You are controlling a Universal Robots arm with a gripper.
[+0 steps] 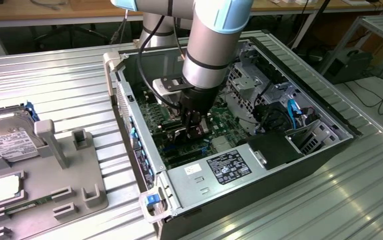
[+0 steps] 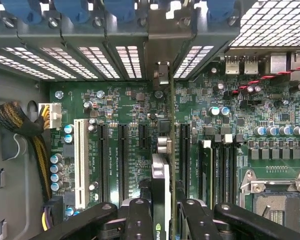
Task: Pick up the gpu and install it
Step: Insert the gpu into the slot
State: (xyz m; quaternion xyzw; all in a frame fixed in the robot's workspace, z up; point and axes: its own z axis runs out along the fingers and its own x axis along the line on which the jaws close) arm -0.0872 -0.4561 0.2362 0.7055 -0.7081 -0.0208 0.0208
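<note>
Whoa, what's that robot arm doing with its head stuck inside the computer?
It is fitting a graphics card. The gripper is shut on the gpu, holding it edge-on above the green motherboard inside the open computer case, with the card's metal bracket up against the slotted back wall. The card looks lined up with the long expansion slots, but whether it is fully seated I cannot tell. On the exterior view's left, a hard drive sits in a grey tray.

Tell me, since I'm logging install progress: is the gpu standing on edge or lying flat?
On edge. In the wrist view the gpu shows edge-on, gripped in the hand, over the motherboard. Whether it is seated, cannot tell.
</note>
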